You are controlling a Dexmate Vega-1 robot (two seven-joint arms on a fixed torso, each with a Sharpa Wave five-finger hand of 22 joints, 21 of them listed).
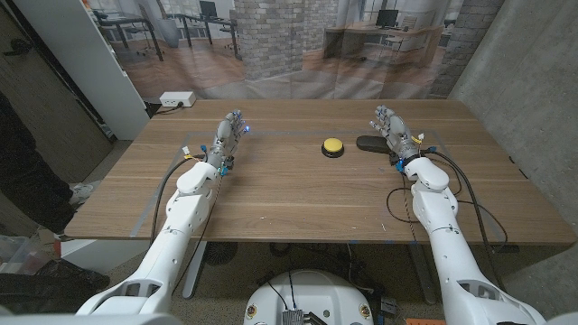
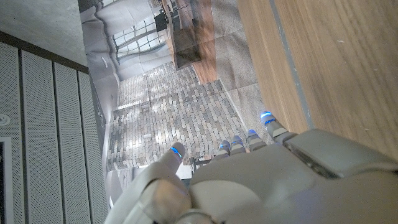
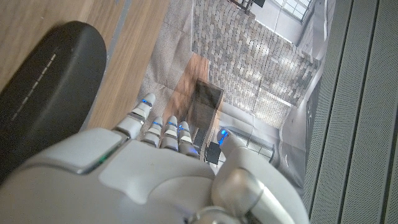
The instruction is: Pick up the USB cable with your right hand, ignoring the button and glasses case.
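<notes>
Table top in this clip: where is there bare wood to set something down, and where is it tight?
Bare wood runs between the left hand and the yellow button, and across the table's near half between the arms. It is tight at the far right, where the right hand hovers near the black glasses case beside the button.

From the head we look down on the table [image 1: 298, 194]; wrist cameras sit close, perhaps sharing its far edge.

one yellow button [image 1: 333, 145], one black glasses case [image 1: 370, 143], two hands
</notes>
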